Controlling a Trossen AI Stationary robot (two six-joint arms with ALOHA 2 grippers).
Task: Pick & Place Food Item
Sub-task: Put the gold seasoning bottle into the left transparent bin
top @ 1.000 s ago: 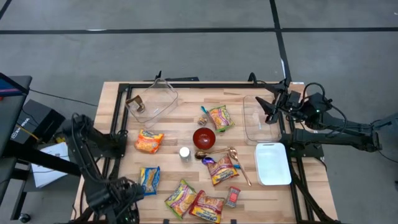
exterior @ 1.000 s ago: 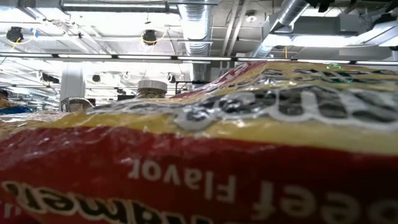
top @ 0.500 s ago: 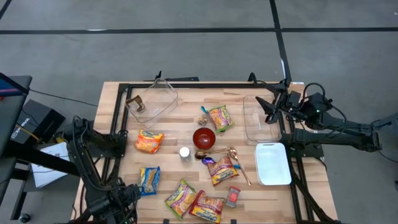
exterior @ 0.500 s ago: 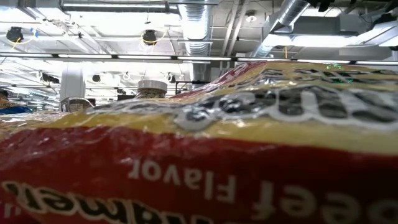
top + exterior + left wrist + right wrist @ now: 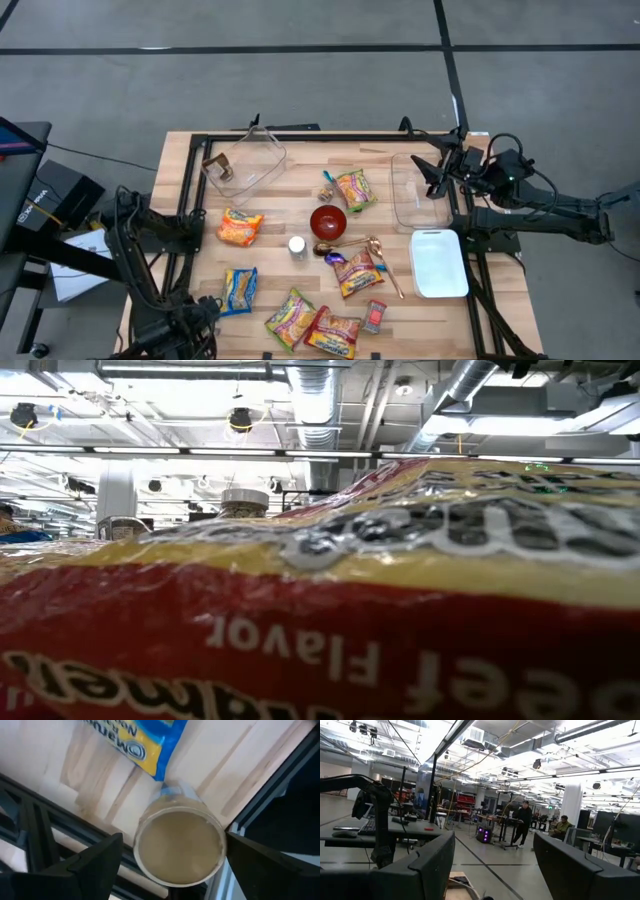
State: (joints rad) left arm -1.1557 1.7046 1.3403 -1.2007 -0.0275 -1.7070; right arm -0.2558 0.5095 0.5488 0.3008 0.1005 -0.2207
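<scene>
At the table's (image 5: 300, 160) seven o'clock corner, our left gripper (image 5: 175, 857) hangs with its jaws spread wide, one dark finger (image 5: 95, 862) on each side of a round cup (image 5: 179, 847). The cup is pale tan on top, with what seems to be a clear rim. It stands at the table edge, touching the corner of a blue-and-yellow packet (image 5: 135, 740). From above the arm hides the cup. At six o'clock a red-and-yellow noodle packet (image 5: 320, 620) blocks the lower two thirds or so of the low view. Farther off, at two o'clock, the right gripper (image 5: 437, 172) waits over a clear container (image 5: 418, 195), jaws apart and empty.
</scene>
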